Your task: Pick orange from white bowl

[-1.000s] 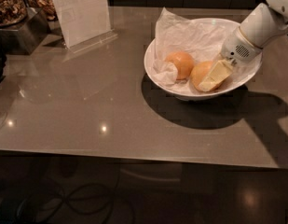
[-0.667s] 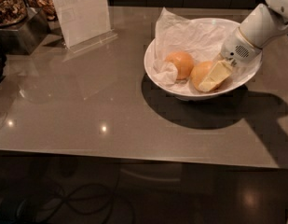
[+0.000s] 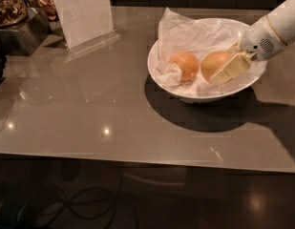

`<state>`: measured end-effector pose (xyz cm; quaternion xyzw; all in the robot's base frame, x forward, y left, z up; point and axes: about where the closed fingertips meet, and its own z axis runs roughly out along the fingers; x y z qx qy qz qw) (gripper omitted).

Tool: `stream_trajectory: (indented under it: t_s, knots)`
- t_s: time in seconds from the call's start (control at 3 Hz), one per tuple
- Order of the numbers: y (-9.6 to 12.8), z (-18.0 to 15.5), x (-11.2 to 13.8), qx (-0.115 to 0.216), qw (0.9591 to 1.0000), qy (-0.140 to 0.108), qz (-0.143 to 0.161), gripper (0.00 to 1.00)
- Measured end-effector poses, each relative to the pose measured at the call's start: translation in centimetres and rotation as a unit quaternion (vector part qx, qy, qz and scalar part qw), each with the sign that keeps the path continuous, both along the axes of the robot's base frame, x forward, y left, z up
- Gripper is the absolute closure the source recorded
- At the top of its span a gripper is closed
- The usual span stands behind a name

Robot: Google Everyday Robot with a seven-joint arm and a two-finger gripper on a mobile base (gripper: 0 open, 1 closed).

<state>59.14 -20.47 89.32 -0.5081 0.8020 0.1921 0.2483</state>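
Camera view: one white bowl (image 3: 199, 94) on the table (image 3: 89, 113), lined with paper (image 3: 194, 32), holds two fruits; the orange (image 3: 213, 62) lies right of one redder orange (image 3: 185, 66); one gripper (image 3: 222, 67) in from the right, against the orange; its grip: cannot tell; one sign stand (image 3: 82, 13) back left.

Warm overhead light, 2 glints on the table (image 3: 89, 109). The white bowl (image 3: 152, 71), gripper (image 3: 224, 71) lit inside it, throws a dark shadow forward.
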Motion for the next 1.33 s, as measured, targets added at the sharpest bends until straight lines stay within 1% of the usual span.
stream_trajectory:
  t_s: [0.33,0.67,1.0,1.33]
  knots:
    - [-0.4,3.2,-0.9,0.049,0.9981,-0.036,0.004,1.0]
    - [-0.4,6.0,-2.3,0.095,0.993,-0.066,0.022,1.0]
    - [-0.6,8.1,-3.9,0.117,0.9887,-0.09,0.028,1.0]
    - [-0.6,8.1,-3.9,0.117,0.9887,-0.09,0.028,1.0]
